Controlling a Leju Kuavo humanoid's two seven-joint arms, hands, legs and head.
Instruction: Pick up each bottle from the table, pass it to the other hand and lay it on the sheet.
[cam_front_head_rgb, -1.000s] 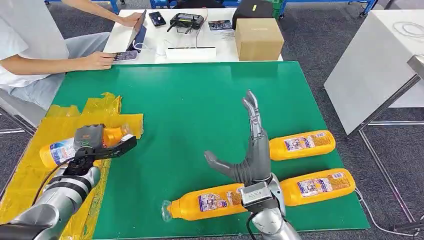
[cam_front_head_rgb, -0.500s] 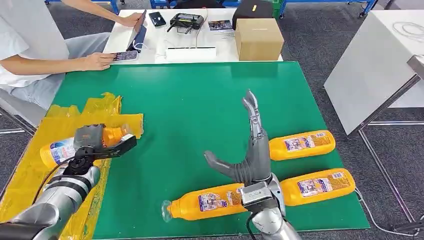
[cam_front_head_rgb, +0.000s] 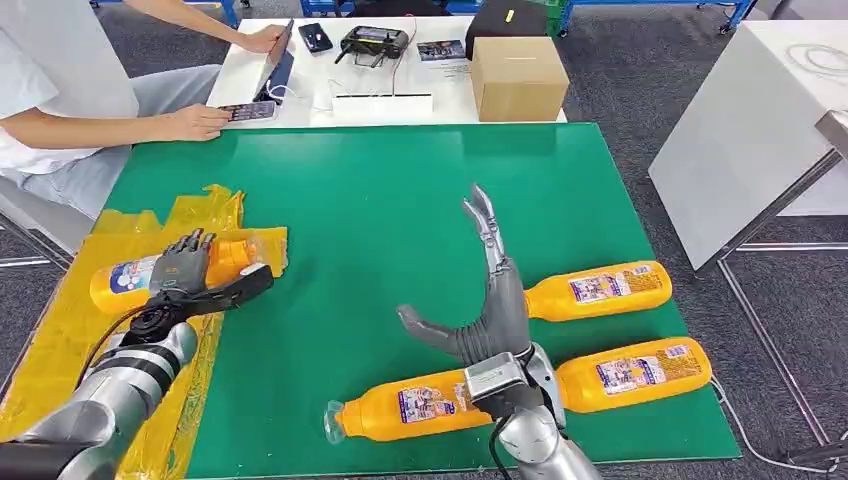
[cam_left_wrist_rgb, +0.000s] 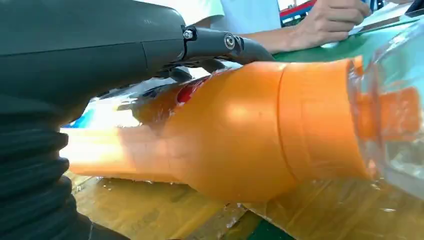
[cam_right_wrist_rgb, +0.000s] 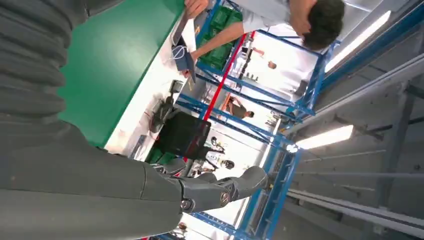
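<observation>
I see a green mat (cam_front_head_rgb: 380, 215) covering the work table, with a crumpled yellow sheet (cam_front_head_rgb: 60, 330) along its left edge. On the sheet lies one orange bottle (cam_front_head_rgb: 135, 280) on its side. My left hand (cam_front_head_rgb: 185, 270) rests over this bottle, fingers spread across its body and thumb out towards the mat; I cannot tell from either view whether it clamps the bottle or merely touches it. In the left wrist view the bottle's (cam_left_wrist_rgb: 240, 130) shoulder and clear cap lie just above the yellow film. My right hand (cam_front_head_rgb: 485, 300) stands upright above the mat, fingers straight and apart, thumb out to the side, holding nothing. Three more orange bottles (cam_front_head_rgb: 420, 405) (cam_front_head_rgb: 600, 288) (cam_front_head_rgb: 635, 372) lie on the mat's right half around that wrist. Beyond the mat stands a white table (cam_front_head_rgb: 300, 85) bearing a cardboard box (cam_front_head_rgb: 515, 75), a black controller (cam_front_head_rgb: 372, 42) and a phone. A seated person (cam_front_head_rgb: 60, 90) at upper left rests a hand on that table. The floor is grey carpet (cam_front_head_rgb: 620, 70).
</observation>
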